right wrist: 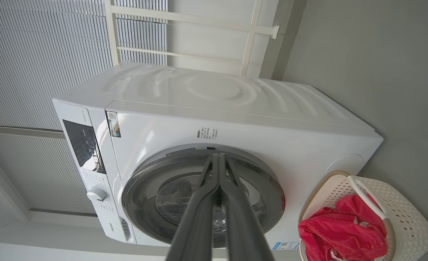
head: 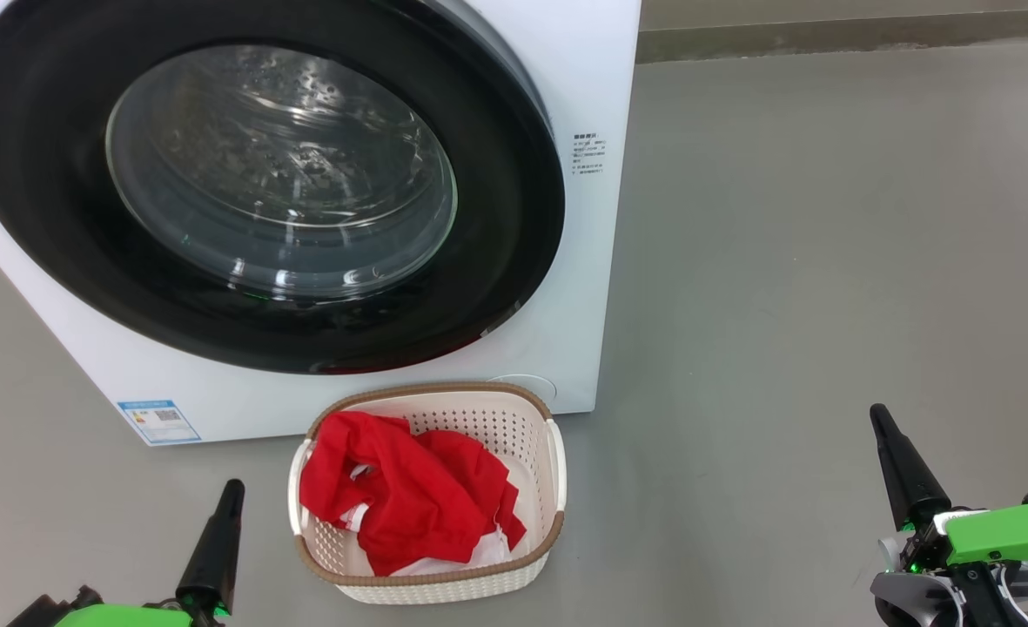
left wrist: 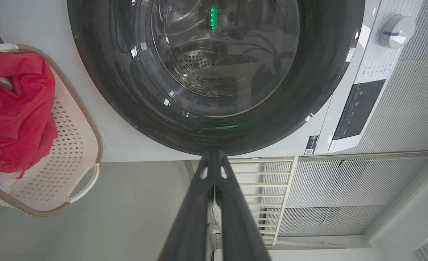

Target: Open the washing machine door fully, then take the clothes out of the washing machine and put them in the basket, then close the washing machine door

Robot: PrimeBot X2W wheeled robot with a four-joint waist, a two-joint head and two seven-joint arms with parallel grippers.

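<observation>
Black-fingered and clenched on nothing, the left hand is hovering just nearer than the basket on its left, while the right hand, equally pinched shut and empty, is hanging well off to the basket's right. Red clothes are lying heaped inside the basket, apart from both hands. Directly behind the basket, the washing machine door is sitting flush against the washing machine, its drum looking empty. Judging by this, every step is looking finished, with nothing left to do.
</observation>
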